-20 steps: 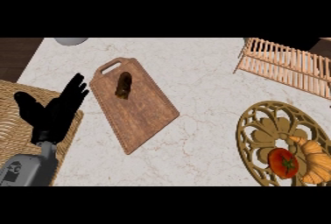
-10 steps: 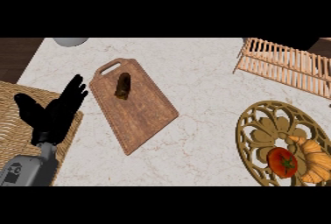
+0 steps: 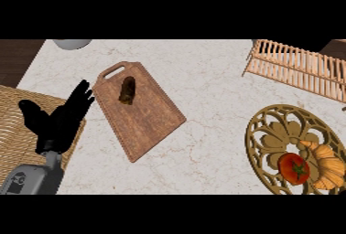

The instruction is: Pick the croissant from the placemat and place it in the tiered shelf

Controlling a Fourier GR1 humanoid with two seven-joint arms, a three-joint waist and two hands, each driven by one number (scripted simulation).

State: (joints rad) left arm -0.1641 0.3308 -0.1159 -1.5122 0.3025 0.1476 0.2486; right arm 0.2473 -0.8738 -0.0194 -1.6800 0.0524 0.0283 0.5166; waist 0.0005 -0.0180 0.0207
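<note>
The marble table [image 3: 209, 151] carries a wooden cutting board [image 3: 145, 121] bearing a small dark item [image 3: 127, 90]. At right, the gold openwork stand [image 3: 270, 137] holds a tomato [image 3: 294, 167] and the croissant [image 3: 326, 167]. The left hand [image 3: 64, 121] rests over a woven placemat [image 3: 17, 132], fingers [image 3: 81, 98] straight.

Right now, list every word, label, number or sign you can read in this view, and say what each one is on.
No readable text anywhere in the head view.
Cutting board: bare wood grain, no marking.
Gold openwork stand, wooden rack, woven mat: no labels.
Left forearm: a small round mark, too blurred to read.
</note>
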